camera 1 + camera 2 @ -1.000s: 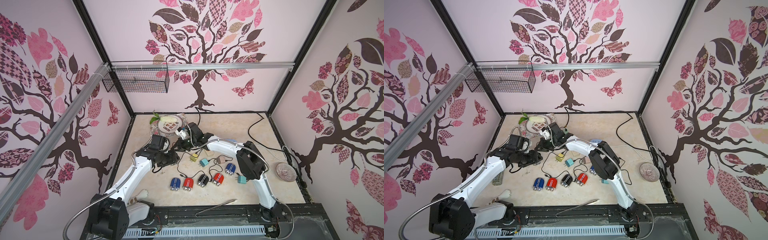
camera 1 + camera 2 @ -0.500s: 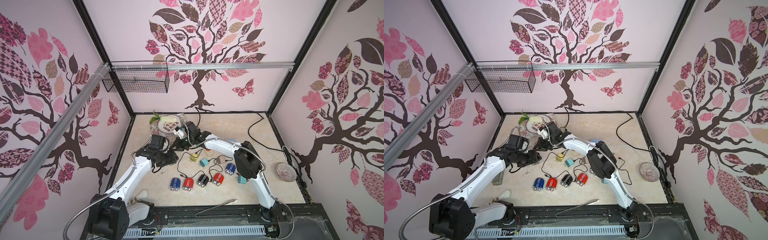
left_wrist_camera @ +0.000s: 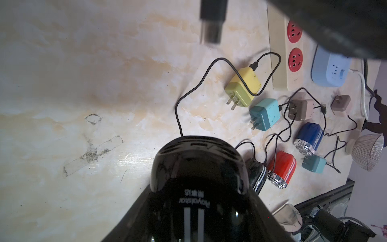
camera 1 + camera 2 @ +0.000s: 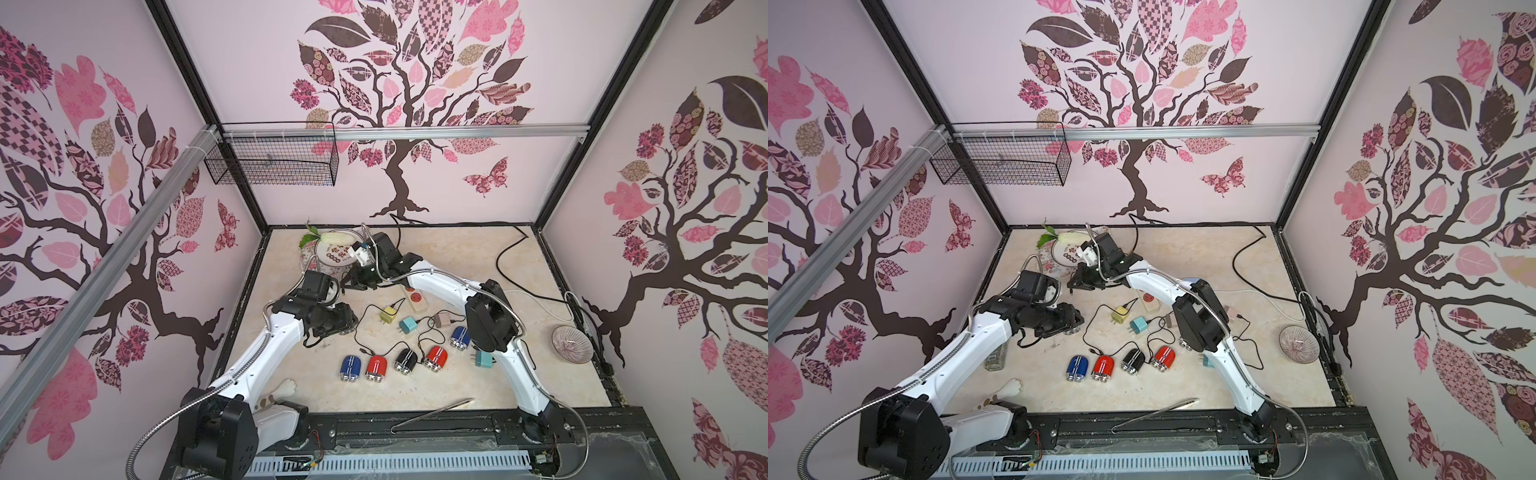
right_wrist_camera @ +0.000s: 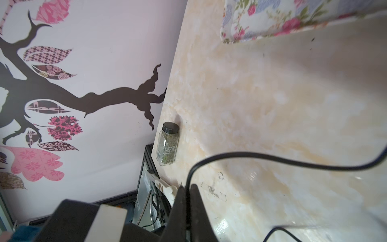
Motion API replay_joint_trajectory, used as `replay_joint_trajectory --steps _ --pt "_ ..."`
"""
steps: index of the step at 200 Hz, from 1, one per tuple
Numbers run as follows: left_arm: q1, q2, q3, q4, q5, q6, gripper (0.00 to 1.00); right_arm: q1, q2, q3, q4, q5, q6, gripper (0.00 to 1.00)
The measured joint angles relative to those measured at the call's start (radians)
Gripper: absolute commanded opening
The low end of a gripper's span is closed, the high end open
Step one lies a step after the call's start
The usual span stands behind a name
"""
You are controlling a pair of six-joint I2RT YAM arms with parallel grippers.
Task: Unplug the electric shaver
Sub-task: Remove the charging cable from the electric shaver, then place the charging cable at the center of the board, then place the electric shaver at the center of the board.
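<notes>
In both top views the left gripper (image 4: 338, 326) sits left of the frame's centre, low over the marbled beige tabletop (image 4: 457, 257); its fingers are spread to the width of the glossy black electric shaver (image 3: 199, 165) and clamped on it, the shaver's rounded end pointing away from the wrist; just above it in the frame, below the patterned white plate (image 4: 321, 254), the right gripper (image 5: 187, 186) is pinched fully together on a thin black cable (image 5: 272, 156) that arcs away over the table; a black plug (image 3: 210, 23) hangs clear of the shaver, not touching it, and though too blurred to be sure, it seems to be that cable's end; right of the left gripper in the top views lie a yellow charger block (image 4: 389, 314), a teal charger block (image 4: 408, 325) and a cream power strip with red sockets (image 4: 417, 300); lower in the frame a small blue shaver (image 4: 350, 368) and a small red shaver (image 4: 377, 368) lie side by side.
</notes>
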Motion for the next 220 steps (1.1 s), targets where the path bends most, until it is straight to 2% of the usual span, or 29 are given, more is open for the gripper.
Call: replay_joint_trajectory --steps 60,121,220 --pt "0.000 0.000 0.000 -0.018 -0.031 -0.003 0.12 -0.021 0.000 0.016 -0.004 0.016 -0.007 0.00" --pt "0.000 0.005 0.000 -0.039 -0.165 -0.032 0.10 -0.017 0.000 -0.013 -0.002 0.016 -0.017 0.00" --pt "0.000 0.055 -0.080 -0.018 -0.289 -0.180 0.13 -0.001 -0.002 -0.257 0.089 0.018 0.028 0.00"
